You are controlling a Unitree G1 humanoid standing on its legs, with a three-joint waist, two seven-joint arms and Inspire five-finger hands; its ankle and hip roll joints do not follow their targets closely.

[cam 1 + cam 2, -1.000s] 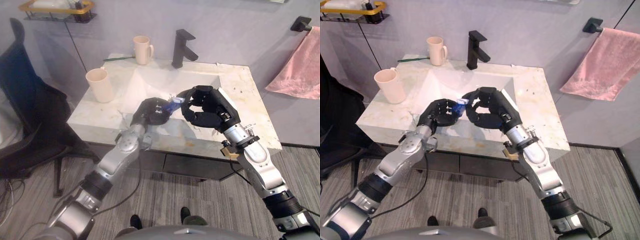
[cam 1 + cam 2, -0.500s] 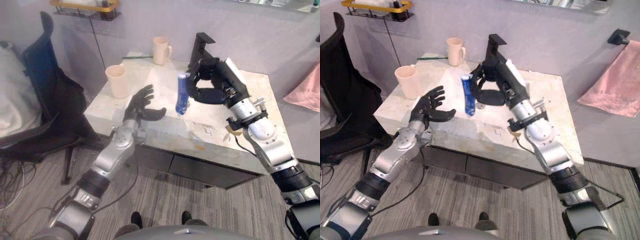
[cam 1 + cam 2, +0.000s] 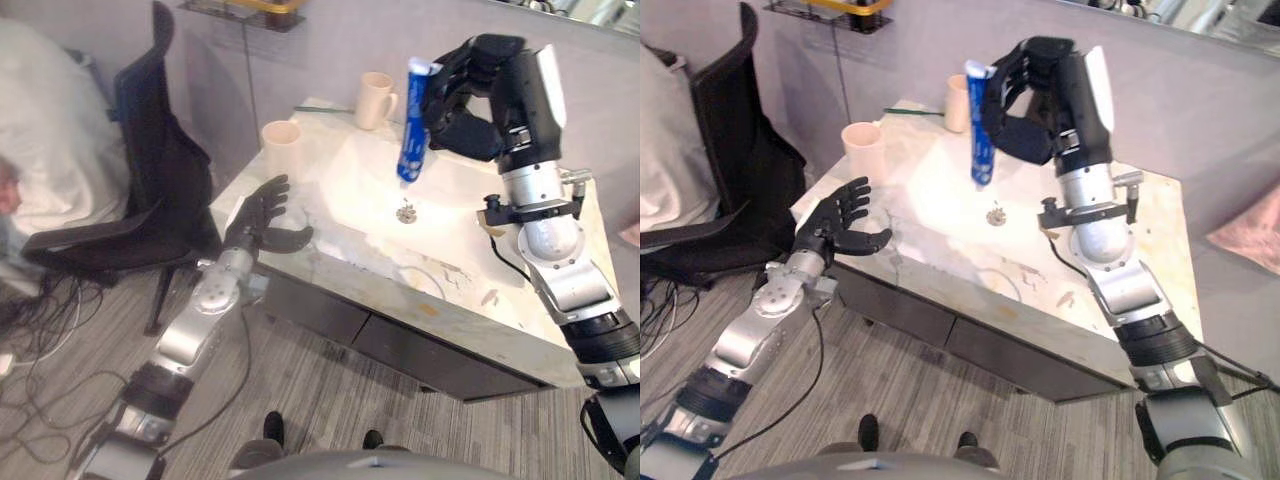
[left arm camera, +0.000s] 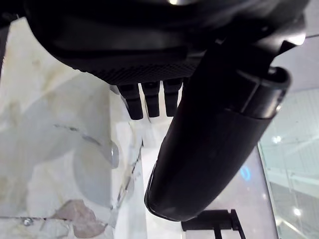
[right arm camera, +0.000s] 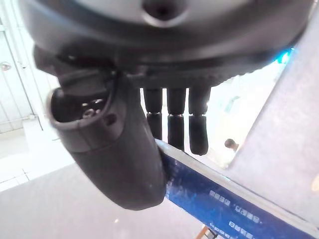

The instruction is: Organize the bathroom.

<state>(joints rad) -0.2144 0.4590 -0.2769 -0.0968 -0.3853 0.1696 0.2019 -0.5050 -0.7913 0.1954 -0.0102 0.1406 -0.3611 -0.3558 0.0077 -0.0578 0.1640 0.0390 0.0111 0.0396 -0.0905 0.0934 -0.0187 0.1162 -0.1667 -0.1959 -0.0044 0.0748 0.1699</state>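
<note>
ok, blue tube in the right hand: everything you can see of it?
The blue squeeze tube looks like soft plastic, with pale print and a flat crimped whitish end uppermost. It hangs near upright above the white marble sink basin, touching nothing but the right hand, whose thumb and fingers pinch its upper part. Its cap end points down.

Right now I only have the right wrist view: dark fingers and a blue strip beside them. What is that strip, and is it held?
Observer: It is a blue toothpaste tube, pinched at its top end by the right hand and hanging upright above the sink basin.
Operator: Where is the left hand?
Observer: The left hand hovers open at the counter's front left corner, holding nothing.
Operator: Any cup near the tube?
Observer: Two cream cups: the near cup at the counter's left edge, and the far mug at the back by the wall.
</note>
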